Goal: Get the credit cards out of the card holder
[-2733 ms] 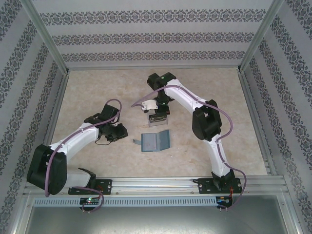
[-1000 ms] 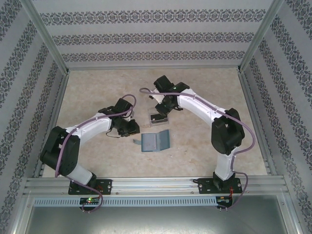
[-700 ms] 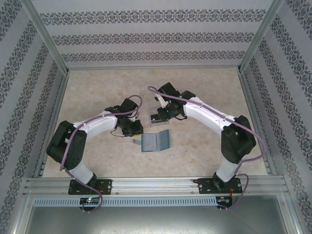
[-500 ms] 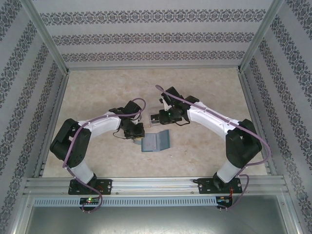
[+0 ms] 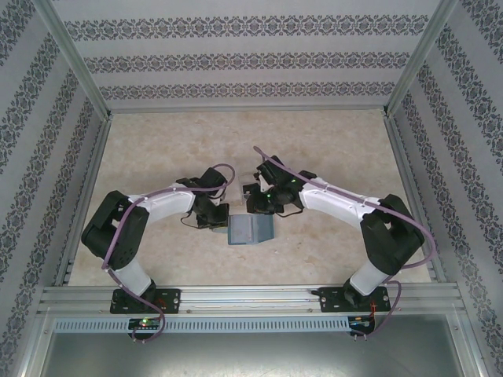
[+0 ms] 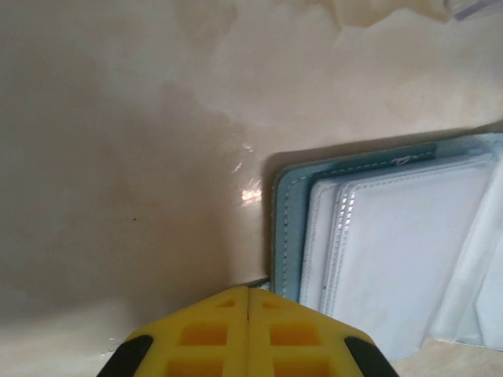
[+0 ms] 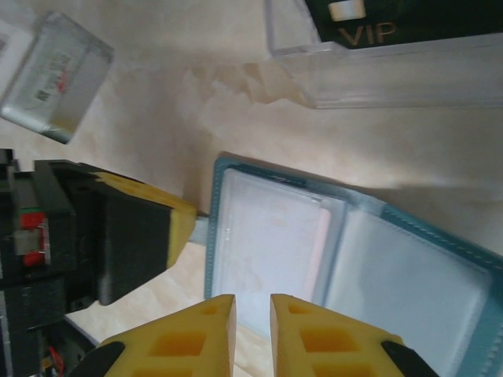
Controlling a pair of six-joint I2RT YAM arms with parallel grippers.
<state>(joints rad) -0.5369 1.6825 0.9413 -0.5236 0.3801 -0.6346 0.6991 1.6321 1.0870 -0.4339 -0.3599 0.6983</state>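
Card holder (image 5: pixel 251 230) lies open on the table (image 5: pixel 157 141) between the two grippers, clear sleeves facing up. Jaws of the left gripper (image 6: pixel 248 302) are pressed together at its side tab (image 7: pixel 201 228), apparently to anchor it. The right gripper (image 7: pixel 252 310), jaws slightly parted and empty, hovers over the tab-side panel, likely lining up on what looks like a pale credit card (image 7: pixel 271 251) sleeved there.

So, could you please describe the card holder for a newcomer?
Look at the middle of the beige table. The card holder lies open and flat there, showing two pale panels. Its teal border sets it apart from the clear case holding a dark VIP card.
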